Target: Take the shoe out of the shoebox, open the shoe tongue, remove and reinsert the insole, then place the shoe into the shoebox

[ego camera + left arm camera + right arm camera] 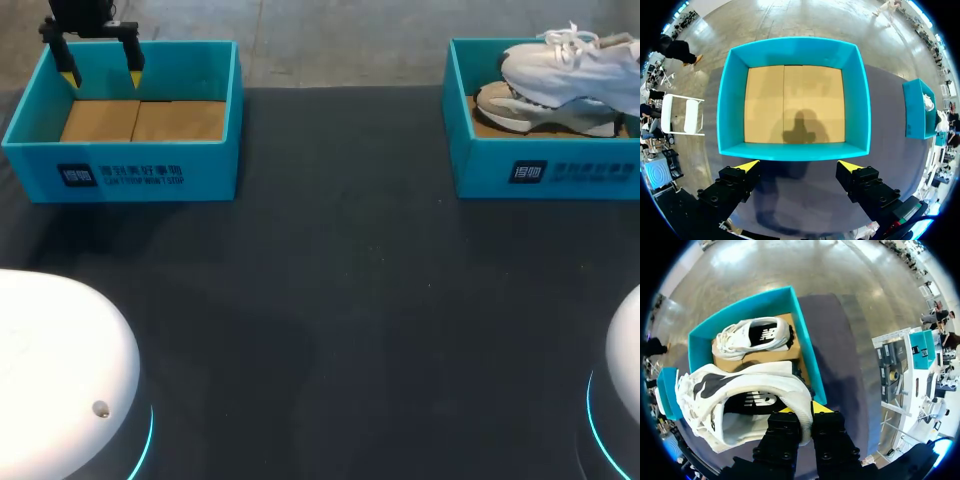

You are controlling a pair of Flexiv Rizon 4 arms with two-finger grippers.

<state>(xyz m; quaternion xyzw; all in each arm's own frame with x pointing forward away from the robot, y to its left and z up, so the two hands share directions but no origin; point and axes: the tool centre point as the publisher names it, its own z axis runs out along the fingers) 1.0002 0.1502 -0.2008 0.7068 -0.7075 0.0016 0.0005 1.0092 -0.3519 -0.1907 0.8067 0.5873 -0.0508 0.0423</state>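
The right pincer (801, 411) is clamped on the heel collar of the white lace-up sneaker (765, 377), toe pointing left, above the teal cardboard shoebox (470, 150) at upper right; the left pincer (101, 72), fingers apart, hangs far off.

Cut by head view's edge: right shoebox (480, 165), lifted shoe (580, 65); right hand (802, 410) tips mostly behind shoe collar.

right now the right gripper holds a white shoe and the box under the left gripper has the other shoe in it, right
One thing is wrong: the left box under the left gripper is empty, as the left wrist view shows. The other shoe lies in the right box. The right gripper does hold a white shoe.
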